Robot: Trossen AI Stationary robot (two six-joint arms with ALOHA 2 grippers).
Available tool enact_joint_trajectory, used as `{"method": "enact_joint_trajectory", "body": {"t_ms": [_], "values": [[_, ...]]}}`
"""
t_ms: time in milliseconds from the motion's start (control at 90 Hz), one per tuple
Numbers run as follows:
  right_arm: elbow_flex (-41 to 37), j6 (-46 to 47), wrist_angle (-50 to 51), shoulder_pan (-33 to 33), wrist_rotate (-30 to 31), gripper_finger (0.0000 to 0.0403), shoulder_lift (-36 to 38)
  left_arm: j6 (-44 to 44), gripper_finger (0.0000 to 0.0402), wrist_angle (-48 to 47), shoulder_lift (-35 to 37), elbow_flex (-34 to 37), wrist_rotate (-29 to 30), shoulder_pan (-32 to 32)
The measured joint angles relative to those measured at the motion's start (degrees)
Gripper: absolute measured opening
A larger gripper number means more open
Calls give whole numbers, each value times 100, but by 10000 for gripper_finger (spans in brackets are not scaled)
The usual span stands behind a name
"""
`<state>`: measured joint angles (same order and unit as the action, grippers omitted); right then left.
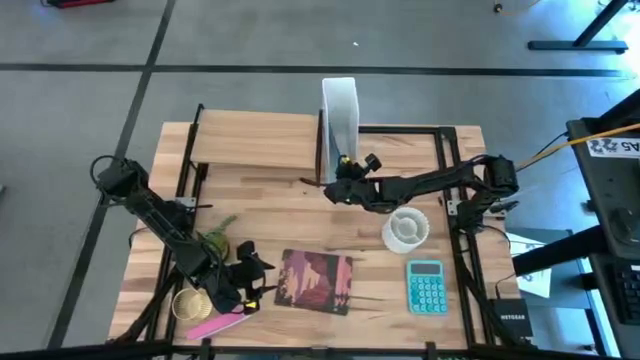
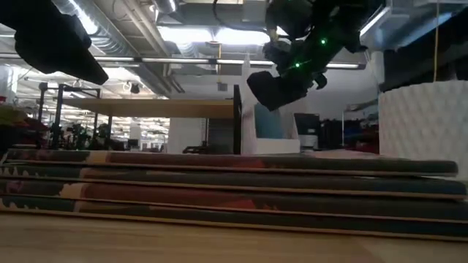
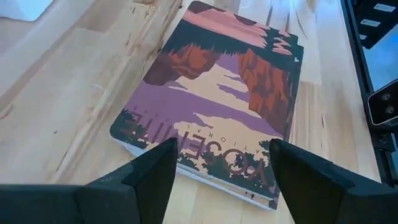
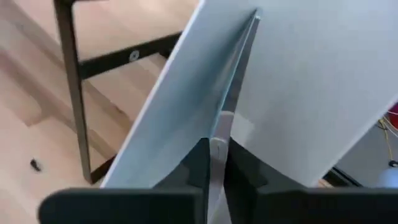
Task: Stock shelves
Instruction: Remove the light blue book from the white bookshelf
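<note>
The right gripper pinches the thin light-blue item in the tall white file box at top middle, while the wide-open left gripper must next grab the purple picture book.

Both arms are dark, chunky jointed things; the left arm runs down the lower left of the overhead frame, the right arm across the middle right. Fingers are flat matte-black wedges. There's a green light glowing on the right gripper at the top of the low shot.
</note>
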<state>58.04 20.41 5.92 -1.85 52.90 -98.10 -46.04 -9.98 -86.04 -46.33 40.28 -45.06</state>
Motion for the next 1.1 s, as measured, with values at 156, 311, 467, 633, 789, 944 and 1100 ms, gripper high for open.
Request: {"method": "enact_joint_trajectory", "body": {"t_ms": [156, 311, 467, 633, 789, 944, 1100], "values": [[163, -105, -16, 154, 446, 6, 95, 0, 239, -10, 0, 0, 0, 0], [457, -229, -42, 386, 1171, 4, 277, 48, 239, -20, 0, 0, 2, 0], [930, -1057, -43, 623, 1650, 2, 481, 61, 239, -24, 0, 0, 2, 0], [1577, -2315, -113, 1009, 2298, 1, 631, 61, 239, -28, 0, 0, 4, 0], [2168, -3876, -173, 1574, 2183, 1, 634, 282, 239, -33, 0, -2, 184, -17], [2211, -4952, 173, 2472, 1852, 0, 625, 753, 239, 14, 79, -27, 1019, -280], [2207, -4709, 1394, 3420, 1500, 0, 625, 1445, 239, 55, 191, -357, 1934, -761]]}}
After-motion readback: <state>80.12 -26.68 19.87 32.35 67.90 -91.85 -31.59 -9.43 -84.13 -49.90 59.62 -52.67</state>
